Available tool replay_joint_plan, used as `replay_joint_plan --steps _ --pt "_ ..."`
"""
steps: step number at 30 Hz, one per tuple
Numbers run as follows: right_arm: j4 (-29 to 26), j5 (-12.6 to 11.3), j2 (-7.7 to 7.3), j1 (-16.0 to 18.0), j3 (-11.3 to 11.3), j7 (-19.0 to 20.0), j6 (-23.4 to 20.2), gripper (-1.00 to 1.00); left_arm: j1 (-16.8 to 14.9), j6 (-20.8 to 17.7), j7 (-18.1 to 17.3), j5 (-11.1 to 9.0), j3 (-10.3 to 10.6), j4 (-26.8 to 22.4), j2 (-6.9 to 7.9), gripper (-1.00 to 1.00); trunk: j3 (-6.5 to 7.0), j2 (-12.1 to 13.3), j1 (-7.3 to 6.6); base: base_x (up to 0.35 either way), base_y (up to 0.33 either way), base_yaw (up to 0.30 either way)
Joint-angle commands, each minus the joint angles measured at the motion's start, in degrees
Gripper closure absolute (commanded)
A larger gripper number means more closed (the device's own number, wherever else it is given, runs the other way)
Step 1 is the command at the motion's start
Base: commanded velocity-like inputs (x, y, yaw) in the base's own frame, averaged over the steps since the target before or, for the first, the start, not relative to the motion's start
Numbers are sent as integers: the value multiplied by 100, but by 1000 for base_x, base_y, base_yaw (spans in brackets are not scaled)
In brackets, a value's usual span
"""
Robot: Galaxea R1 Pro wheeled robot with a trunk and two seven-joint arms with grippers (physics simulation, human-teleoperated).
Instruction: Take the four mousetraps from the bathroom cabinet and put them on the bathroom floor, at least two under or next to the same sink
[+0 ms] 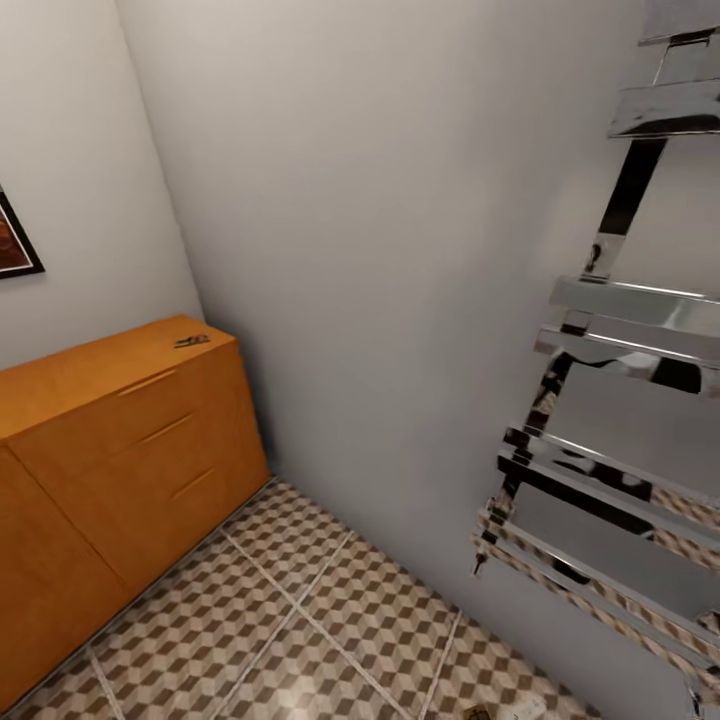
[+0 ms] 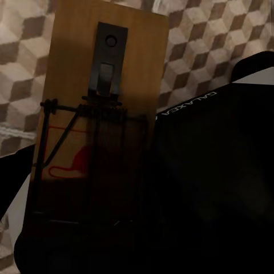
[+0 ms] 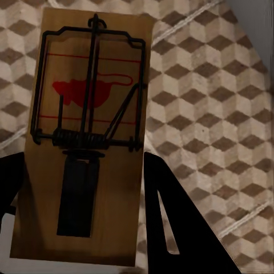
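One mousetrap [image 1: 190,341] lies on the far end of the orange-brown cabinet [image 1: 110,440], which stands against the left wall in the head view. In the left wrist view my left gripper [image 2: 85,240] is shut on a wooden mousetrap [image 2: 97,114] with black wire and a red mouse mark, held over the cube-patterned bathroom floor [image 2: 23,63]. My right gripper [image 3: 80,228] is likewise shut on another mousetrap [image 3: 85,103], whose board sits between the dark fingers [image 3: 171,217] above the bathroom floor [image 3: 217,114]. The sink is out of view.
A chrome towel radiator [image 1: 610,440] hangs on the right wall. A framed picture [image 1: 15,245] is on the left wall above the cabinet. The tiled floor [image 1: 300,620] runs between cabinet and wall. My black body panel [image 2: 217,171] shows beside the left trap.
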State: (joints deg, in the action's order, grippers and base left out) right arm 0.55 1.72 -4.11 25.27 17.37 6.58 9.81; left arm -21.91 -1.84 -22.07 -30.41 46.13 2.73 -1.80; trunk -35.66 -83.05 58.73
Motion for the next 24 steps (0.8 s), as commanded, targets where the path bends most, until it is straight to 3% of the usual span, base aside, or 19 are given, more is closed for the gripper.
replay_joint_plan --steps 1,24 --pt "6 -5 -2 4 3 27 18 100 -7 -19 -34 -61 25 17 -4 100 -5 -3 0 0 0 -299" --pt "10 -5 -2 4 3 36 21 100 -7 -19 -34 -61 27 17 -4 100 48 -3 0 0 0 -300"
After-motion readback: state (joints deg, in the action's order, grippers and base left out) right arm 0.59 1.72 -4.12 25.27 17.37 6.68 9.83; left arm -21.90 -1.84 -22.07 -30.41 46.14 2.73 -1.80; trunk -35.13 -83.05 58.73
